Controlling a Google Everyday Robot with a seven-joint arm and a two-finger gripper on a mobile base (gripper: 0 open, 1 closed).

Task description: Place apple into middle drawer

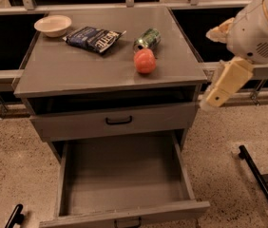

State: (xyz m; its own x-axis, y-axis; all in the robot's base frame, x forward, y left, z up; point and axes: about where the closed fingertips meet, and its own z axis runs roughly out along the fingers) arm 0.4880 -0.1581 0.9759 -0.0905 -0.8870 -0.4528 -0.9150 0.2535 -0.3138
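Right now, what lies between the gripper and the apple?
In the camera view, only bare cabinet top separates the apple from the gripper, which hangs past the cabinet's right edge.

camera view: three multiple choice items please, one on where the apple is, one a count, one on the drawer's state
1. Where is the apple?
A) in the middle drawer
B) on the cabinet top beside the green can
C) in the gripper

2. How many things lie on the cabinet top?
A) two
B) four
C) six

3. The middle drawer is:
A) open and empty
B) shut
C) open, holding the green can

Answers:
1 B, it sits by the green can while the gripper hangs right of the cabinet.
2 B, bowl, chip bag, green can, apple.
3 A, its bare floor shows.
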